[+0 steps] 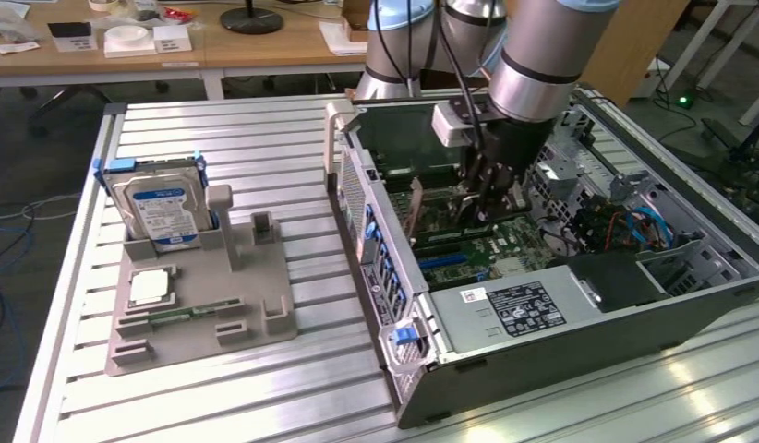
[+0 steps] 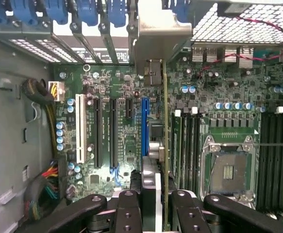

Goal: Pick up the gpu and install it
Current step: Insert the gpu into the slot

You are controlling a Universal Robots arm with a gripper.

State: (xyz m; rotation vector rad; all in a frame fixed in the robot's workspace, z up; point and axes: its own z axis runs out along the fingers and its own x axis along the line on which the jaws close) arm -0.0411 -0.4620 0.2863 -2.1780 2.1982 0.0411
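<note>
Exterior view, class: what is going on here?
A robot arm reaches down into the open computer case. Its gripper is shut on the gpu, holding the card on edge over the motherboard, alongside the blue slot. Whether the card is seated cannot be told. A hard drive stands in a holder on the exterior view's left.

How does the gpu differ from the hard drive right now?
The gpu is inside the open computer case, over the motherboard; the hard drive stands in the gray holder on the table. The end effector grips the gpu; the hard drive is not gripped. Both stand on edge.
</note>
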